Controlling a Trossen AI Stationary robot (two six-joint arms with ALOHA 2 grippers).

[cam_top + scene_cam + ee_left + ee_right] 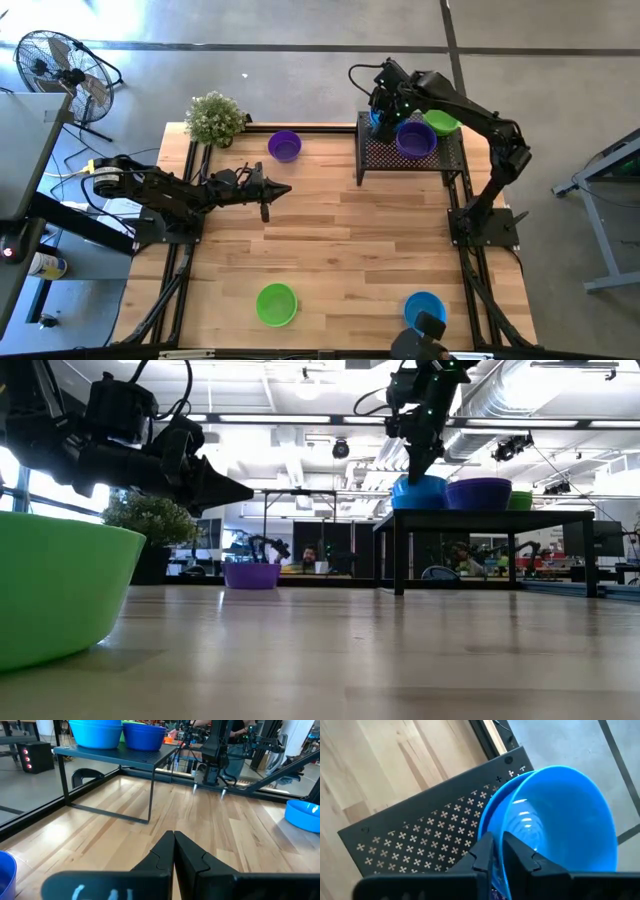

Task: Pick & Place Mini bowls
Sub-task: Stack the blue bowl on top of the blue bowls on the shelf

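- Two blue bowls (555,825), one nested in the other, sit at the far-left corner of the black mesh stand (385,155), at the desk's far right.
- The right tool (497,852) is at the upper bowl, its fingers (482,855) astride the rim, one inside and one outside; they stand close together, and whether they grip or have let go I cannot tell.
- Beside them on the stand sit a purple bowl (416,139) and, at the far-right corner, a green bowl (441,122).
- Another purple bowl (285,146) rests on the desk (340,240) at its far edge, near the potted plant (215,118).
- A second green bowl (276,304) and a third blue bowl (424,308) lie at the near edge, well apart.
- The left tool (283,189) hovers over the desk's left-middle, clenched with nothing in it, pointing toward the stand.
- A fan (60,68) stands on the floor beyond the desk's left corner.
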